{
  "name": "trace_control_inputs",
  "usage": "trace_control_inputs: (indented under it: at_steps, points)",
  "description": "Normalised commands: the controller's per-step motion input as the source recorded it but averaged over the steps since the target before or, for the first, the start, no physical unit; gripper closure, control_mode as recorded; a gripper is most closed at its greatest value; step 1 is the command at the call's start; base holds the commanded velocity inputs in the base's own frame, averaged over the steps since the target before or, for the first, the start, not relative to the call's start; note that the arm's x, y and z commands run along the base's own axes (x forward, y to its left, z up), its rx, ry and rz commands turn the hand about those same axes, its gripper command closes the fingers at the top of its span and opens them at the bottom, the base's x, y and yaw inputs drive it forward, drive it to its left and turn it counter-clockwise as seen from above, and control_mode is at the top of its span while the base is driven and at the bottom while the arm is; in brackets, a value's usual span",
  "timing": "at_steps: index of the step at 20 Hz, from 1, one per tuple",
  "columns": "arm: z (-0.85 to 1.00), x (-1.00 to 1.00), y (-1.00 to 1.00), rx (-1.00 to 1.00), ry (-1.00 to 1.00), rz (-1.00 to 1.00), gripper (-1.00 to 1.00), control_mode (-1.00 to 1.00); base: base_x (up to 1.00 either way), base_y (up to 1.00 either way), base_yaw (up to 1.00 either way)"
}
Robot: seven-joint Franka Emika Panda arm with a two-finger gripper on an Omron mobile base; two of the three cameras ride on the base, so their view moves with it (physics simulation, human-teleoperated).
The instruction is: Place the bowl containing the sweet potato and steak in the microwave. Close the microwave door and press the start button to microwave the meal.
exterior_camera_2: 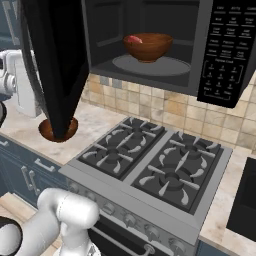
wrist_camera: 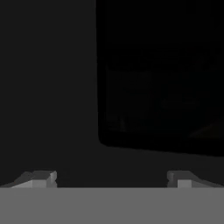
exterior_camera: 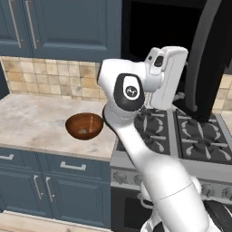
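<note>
We see the bowl (exterior_camera_2: 148,46) inside the microwave (exterior_camera_2: 150,70) above the stove (exterior_camera_2: 150,170), door (exterior_camera_2: 52,65) open; our gripper (wrist_camera: 111,178) fingers spread wide, empty

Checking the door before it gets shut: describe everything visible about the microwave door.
The microwave door is a tall, glossy black panel, plastic-looking, swung wide open toward the room. It hangs at the left side of the microwave, above the counter, hiding part of a wooden bowl on the counter in the right base view. In the left base view a long curved dark handle runs along its edge. In the hand view its dark window faces the open gripper. Nothing touches it visibly.
</note>
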Motion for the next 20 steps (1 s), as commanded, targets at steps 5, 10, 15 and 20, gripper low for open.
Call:
trace_control_inputs:
  at_steps: [5,10,15,20]
  points:
    - [0.0,0.09,-0.81,0.1,-0.01,0.0,-1.0,-1.0,0.0,0.0,0.0]
    - [-0.03,0.35,-0.56,0.07,0.0,0.03,-1.0,-1.0,0.0,0.0,0.0]
    - [-0.03,0.43,-0.4,0.06,0.0,0.09,-1.0,-1.0,0.0,0.0,0.0]
    - [0.0,0.67,-0.22,0.06,0.0,0.13,-1.0,-1.0,0.0,0.0,0.0]
